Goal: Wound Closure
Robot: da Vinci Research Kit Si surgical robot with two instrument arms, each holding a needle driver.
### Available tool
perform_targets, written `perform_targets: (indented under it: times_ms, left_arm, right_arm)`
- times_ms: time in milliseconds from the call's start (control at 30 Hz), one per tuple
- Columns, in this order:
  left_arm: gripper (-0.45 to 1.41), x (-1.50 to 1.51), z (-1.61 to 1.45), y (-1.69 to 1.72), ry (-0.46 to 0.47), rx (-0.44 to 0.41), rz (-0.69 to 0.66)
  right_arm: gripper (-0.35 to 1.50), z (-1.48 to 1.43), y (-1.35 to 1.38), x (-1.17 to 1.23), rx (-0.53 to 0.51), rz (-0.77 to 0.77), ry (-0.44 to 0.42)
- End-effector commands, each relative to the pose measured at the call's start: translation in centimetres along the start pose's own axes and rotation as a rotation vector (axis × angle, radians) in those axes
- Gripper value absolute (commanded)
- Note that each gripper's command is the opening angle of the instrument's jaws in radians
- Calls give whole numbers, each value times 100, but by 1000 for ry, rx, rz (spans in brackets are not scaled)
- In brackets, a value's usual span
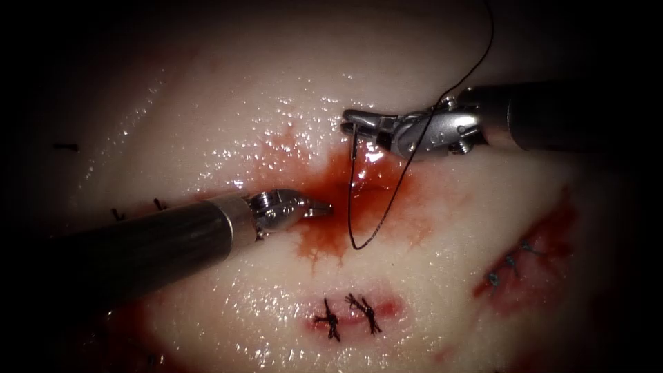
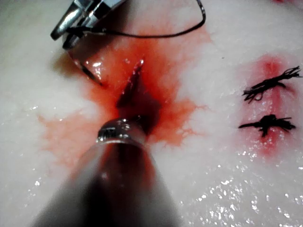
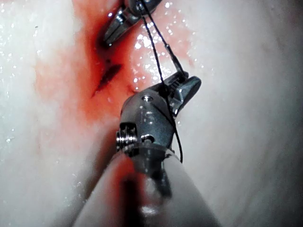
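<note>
My right tool grips the curved needle, whose tip enters the tissue at the cut's right edge, thread looping below, while my left tool, jaws closed and empty, rests at the cut.

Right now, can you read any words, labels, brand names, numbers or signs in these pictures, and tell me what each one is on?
None: no readable text stands anywhere.
Right tool: bare metal, no marking; it holds the needle.
Left tool: bare metal, no marking.
Tissue: bears thread, knots and red fluid, no writing.
</note>
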State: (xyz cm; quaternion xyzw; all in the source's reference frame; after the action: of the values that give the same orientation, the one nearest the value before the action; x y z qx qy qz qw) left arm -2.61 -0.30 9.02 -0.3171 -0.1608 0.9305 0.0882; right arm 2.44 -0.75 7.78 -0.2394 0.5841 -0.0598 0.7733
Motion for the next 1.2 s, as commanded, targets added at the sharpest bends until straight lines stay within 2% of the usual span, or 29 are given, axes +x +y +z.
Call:
perform_targets:
  times_ms: [33,367,600,767,967,1200]
  left_arm:
    - [-32,1,9,-2,1,-1,1]
    - [-32,1,8,-2,1,-1,1]
    - [-27,3,5,-1,2,-4,-1]
    - [-27,3,-2,-2,2,-7,0]
    - [-27,2,-8,-5,-3,-1,1]
    - [-28,1,-9,-5,-4,0,2]
  right_arm:
    - [-35,8,-4,0,0,-1,3]
    - [-35,9,-11,-1,19,-63,-23]
    - [-35,10,-38,-14,56,-127,-44]
    - [-35,10,-70,-32,90,-169,-62]
    - [-35,4,-80,-47,117,-195,-88]
    - [-35,-13,-100,-84,167,-130,-148]
